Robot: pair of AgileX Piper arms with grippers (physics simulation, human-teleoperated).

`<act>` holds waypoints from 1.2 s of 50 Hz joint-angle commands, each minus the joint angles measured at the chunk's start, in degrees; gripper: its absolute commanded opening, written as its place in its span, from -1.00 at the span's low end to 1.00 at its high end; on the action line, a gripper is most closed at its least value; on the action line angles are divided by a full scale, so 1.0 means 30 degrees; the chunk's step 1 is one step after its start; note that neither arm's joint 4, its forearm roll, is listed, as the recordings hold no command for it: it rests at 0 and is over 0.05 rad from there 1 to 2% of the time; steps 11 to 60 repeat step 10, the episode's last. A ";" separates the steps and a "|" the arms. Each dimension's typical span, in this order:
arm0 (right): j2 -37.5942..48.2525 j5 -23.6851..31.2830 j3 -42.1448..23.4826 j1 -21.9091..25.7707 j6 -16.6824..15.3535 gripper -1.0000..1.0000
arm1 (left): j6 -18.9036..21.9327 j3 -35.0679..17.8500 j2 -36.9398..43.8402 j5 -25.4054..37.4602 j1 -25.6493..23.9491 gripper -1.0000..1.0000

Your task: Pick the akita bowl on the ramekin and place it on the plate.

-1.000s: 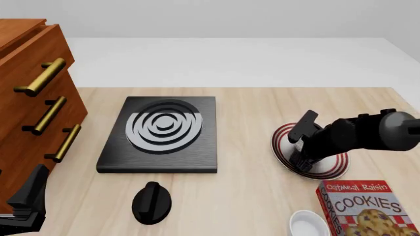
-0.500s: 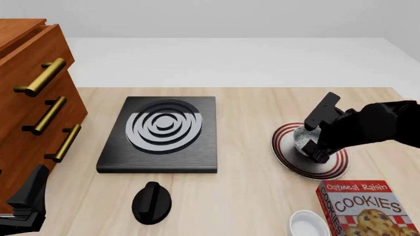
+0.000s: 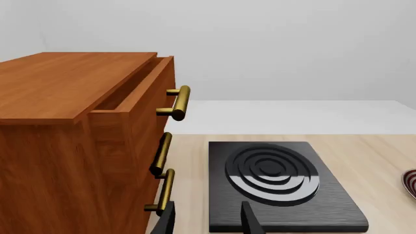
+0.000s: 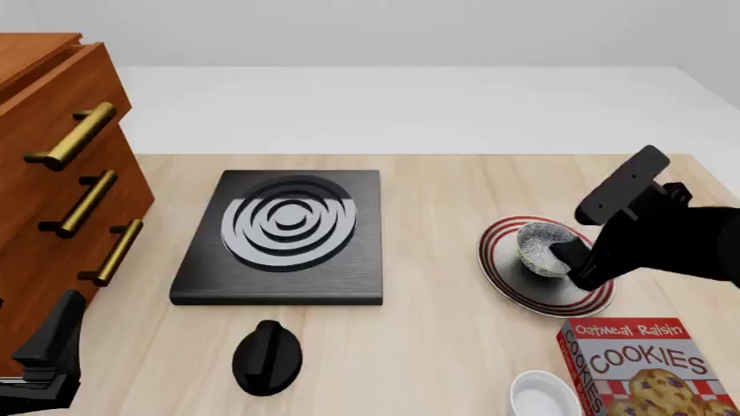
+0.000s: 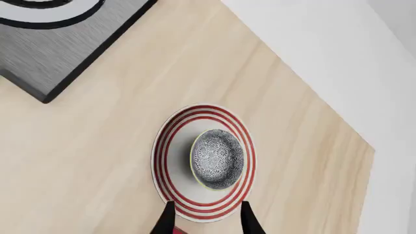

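The akita bowl (image 5: 217, 158) is sitting upright inside the plate (image 5: 170, 146), off the ramekin (image 4: 543, 395). The right gripper (image 5: 204, 218) is hanging released above it; the bowl is lying toward twelve o'clock from its fingertips. The left gripper (image 3: 208, 220), also released, is idling well apart.

Akita bowl (image 4: 542, 247) sits on the plate (image 4: 509, 277), right of centre. Ramekin (image 4: 543, 396) lies at lower right, left of the cookie box (image 4: 647, 368).
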 commanded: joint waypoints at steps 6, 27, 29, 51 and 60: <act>-0.3673 -0.4801 0.3072 0.0243 0.3736 1.00 | -0.0003 0.0000 0.0003 0.0000 0.0000 1.00; -0.4438 -0.5811 0.4359 0.0593 0.4369 1.00 | -0.0001 0.0000 0.0001 0.0000 0.0000 1.00; -0.4438 -0.5811 0.4359 0.0593 0.4369 1.00 | -0.0001 0.0000 0.0001 0.0000 0.0000 1.00; -0.4438 -0.5811 0.4359 0.0593 0.4369 1.00 | -0.0001 0.0000 0.0001 0.0000 0.0000 1.00; -0.4438 -0.5811 0.4359 0.0593 0.4369 1.00 | -0.0001 0.0000 0.0001 0.0000 0.0000 1.00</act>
